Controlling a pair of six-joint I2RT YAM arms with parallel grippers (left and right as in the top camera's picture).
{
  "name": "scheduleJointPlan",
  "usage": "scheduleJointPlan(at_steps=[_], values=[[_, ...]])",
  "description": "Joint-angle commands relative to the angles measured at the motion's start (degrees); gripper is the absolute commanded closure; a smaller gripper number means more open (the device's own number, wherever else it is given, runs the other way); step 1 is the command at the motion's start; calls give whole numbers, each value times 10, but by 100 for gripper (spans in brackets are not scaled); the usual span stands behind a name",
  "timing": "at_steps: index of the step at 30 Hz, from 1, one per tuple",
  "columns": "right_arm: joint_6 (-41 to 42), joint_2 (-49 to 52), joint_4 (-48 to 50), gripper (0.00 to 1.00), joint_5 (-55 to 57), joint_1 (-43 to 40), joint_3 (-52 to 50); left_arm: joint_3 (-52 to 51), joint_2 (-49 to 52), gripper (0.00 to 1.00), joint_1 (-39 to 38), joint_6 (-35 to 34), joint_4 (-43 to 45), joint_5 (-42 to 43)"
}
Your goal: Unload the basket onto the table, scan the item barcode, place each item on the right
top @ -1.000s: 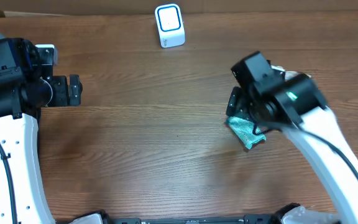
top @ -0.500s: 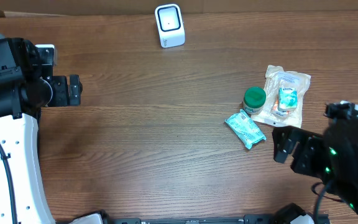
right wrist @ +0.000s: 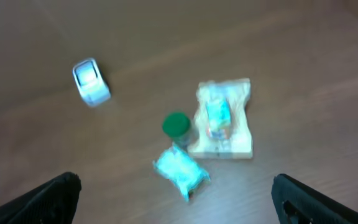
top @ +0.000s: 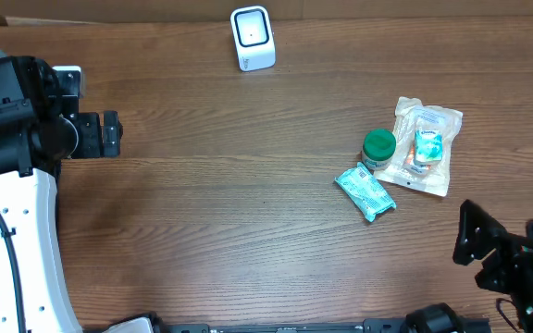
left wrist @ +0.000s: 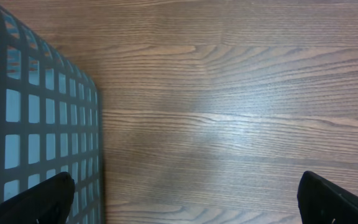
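Lying on the wooden tabletop (top: pixel 248 213), just beside a green-lidded jar (top: pixel 378 146), the teal crinkly packet (top: pixel 365 193) looks light, soft and slippery; pinch across its narrow middle. Both pairs of jaws stand apart, empty.

The overhead view was evenly lit and in sharp focus; the tabletop (top: pixel 248 213) carried a faint, soft shadow beside the left arm (top: pixel 17 213). In the left wrist view, a pale sheen lay on the wood ahead of the left tool (left wrist: pixel 188 202). The right wrist view was dim and blurred; everything ahead of the right tool (right wrist: pixel 182 202) lacked crisp edges.
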Motion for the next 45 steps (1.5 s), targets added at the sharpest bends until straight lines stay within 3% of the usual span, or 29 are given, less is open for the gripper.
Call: scheduleJointPlan(at_steps=[1,4,7,8,10,16,24,26,45], values=[[-49,-52,99,0,-17,-37,-111,10,-6,1,3,9,2,-2],[-58,-96,223,0,-30,-49,-221,10,-6,0,2,9,2,-2],[-89,-161,406,0,-75,-59,-393,10,-6,0,2,9,2,-2],[-89,-167,422,0,-80,-61,-410,10,-6,0,2,9,2,-2],[-89,-216,548,0,-132,-79,-544,10,-6,0,3,9,2,-2],[-84,-323,706,0,-197,-99,-741,10,-6,0,2,9,2,-2],[-85,-359,737,0,-179,-101,-804,10,-6,0,3,9,2,-2],[-85,-359,786,0,-170,-101,-830,10,-6,0,2,9,2,-2],[-85,-359,760,0,-190,-100,-828,10,-6,0,2,9,2,-2]])
